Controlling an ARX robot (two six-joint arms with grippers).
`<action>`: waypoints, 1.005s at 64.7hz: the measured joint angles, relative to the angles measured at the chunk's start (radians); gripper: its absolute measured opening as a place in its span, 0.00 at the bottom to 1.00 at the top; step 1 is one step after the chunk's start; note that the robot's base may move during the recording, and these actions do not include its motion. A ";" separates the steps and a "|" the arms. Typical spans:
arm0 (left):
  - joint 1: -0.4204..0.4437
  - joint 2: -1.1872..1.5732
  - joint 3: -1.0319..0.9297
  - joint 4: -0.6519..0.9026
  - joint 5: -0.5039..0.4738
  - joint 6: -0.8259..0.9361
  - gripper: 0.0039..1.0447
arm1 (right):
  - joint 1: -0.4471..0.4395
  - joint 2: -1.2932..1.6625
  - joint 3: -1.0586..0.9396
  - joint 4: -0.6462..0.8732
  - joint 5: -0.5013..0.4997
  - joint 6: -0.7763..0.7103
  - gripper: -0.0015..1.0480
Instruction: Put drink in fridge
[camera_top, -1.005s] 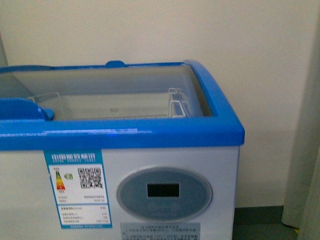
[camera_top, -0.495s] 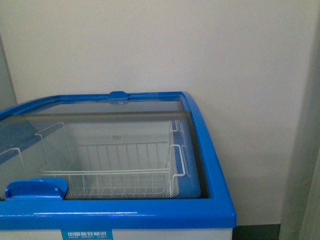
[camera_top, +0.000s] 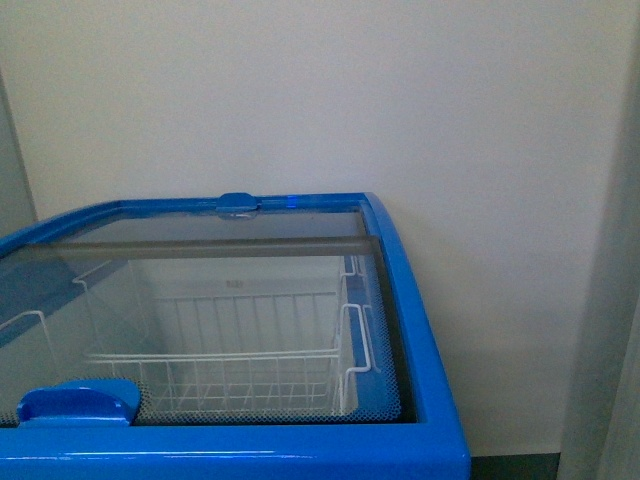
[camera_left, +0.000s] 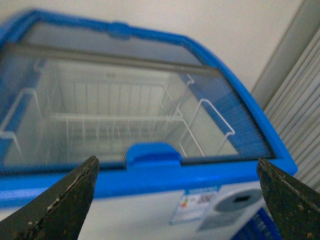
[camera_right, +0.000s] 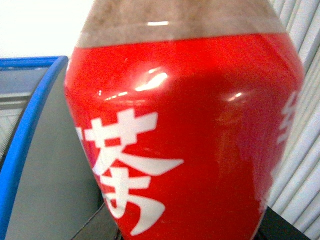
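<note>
The fridge (camera_top: 430, 330) is a white chest freezer with a blue rim, seen from above in the front view. Its sliding glass lid (camera_top: 200, 290) with a blue handle (camera_top: 78, 402) covers a white wire basket (camera_top: 250, 360). Neither arm shows in the front view. In the left wrist view the fridge (camera_left: 200, 177) lies ahead, and my left gripper (camera_left: 177, 200) is open and empty in front of its near rim. In the right wrist view the drink (camera_right: 185, 130), red label with white characters, fills the frame. My right gripper is shut on it; its fingers show in part at the bottom.
A plain cream wall (camera_top: 320, 100) stands behind the fridge. A grey curtain or ribbed panel (camera_top: 610, 350) hangs at the right, also showing in the left wrist view (camera_left: 300, 115). The fridge's grey oval display panel (camera_left: 235, 200) faces me below the rim.
The front view has risen and tilted down: the fridge's front face and display panel have dropped out of view, and the glass lid and wire basket now show from above.
</note>
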 joint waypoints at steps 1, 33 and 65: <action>0.011 0.037 0.020 0.035 0.029 0.020 0.92 | 0.000 0.000 0.000 0.000 0.000 0.000 0.34; 0.002 0.723 0.624 -0.582 0.336 1.638 0.92 | 0.000 0.000 0.000 0.000 -0.001 0.000 0.34; -0.149 0.938 0.768 -0.703 0.191 1.778 0.92 | 0.000 0.000 0.000 0.000 0.000 0.001 0.34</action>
